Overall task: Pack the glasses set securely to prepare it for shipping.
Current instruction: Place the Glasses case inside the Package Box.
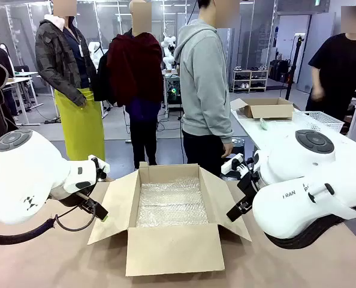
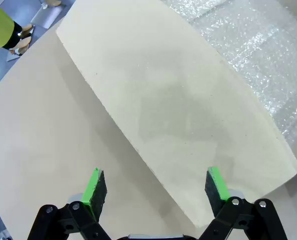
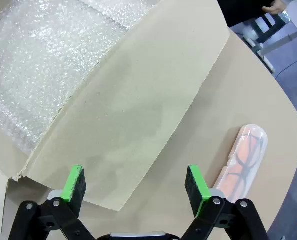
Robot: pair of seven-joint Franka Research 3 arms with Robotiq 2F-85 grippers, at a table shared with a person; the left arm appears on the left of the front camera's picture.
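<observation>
We find pink case point(image 3: 246, 160) flat, long axis roughly along box flap point(image 3: 138, 110) edge | left gripper point(image 2: 155, 181), right gripper point(image 3: 134, 182) point down, wide open, empty.

This is a robotics lab in a wide open-plan hall. The left white robot arm point(image 1: 31, 174) and the right white robot arm point(image 1: 304, 192) flank a tan work table point(image 1: 46, 264). Beyond are a smooth grey floor point(image 1: 115, 129), tall glass partition walls point(image 1: 22, 30), a metal shelving rack point(image 1: 250, 80) and a long white bench point(image 1: 274, 132). The bench holds a small open brown cardboard box point(image 1: 268, 108) and a white mesh basket point(image 1: 322, 120).
</observation>
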